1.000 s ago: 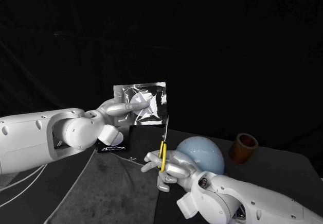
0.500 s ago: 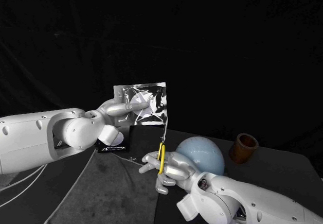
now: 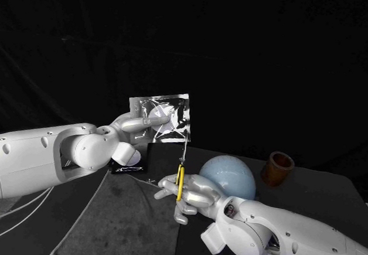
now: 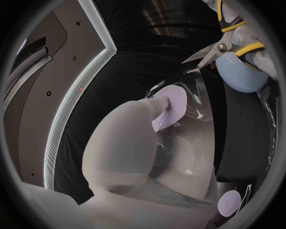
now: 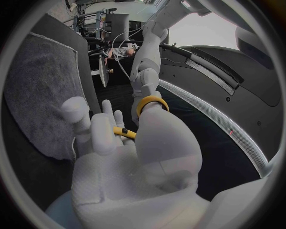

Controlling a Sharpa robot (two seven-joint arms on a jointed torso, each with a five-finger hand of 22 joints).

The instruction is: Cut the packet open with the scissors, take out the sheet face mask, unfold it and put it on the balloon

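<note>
The packet (image 3: pixel 160 119) is shiny, crinkly foil, the scissors (image 3: pixel 180 180) have metal blades and yellow plastic handles, the balloon (image 3: pixel 232 173) looks smooth, and the mat (image 3: pixel 131 218) is fuzzy cloth.

Brown cup (image 3: pixel 278 167) upright on black table (image 3: pixel 336 194), apart from grey mat (image 3: pixel 127 223).

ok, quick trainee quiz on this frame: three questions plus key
1. True or false: the left hand holds the packet up in the air.
2. The handles of the scissors are: A red, B yellow, C green.
3. Fill in: the brown cup stands beside the pale blue ___.
Key: 1 true; 2 B; 3 balloon.
</note>
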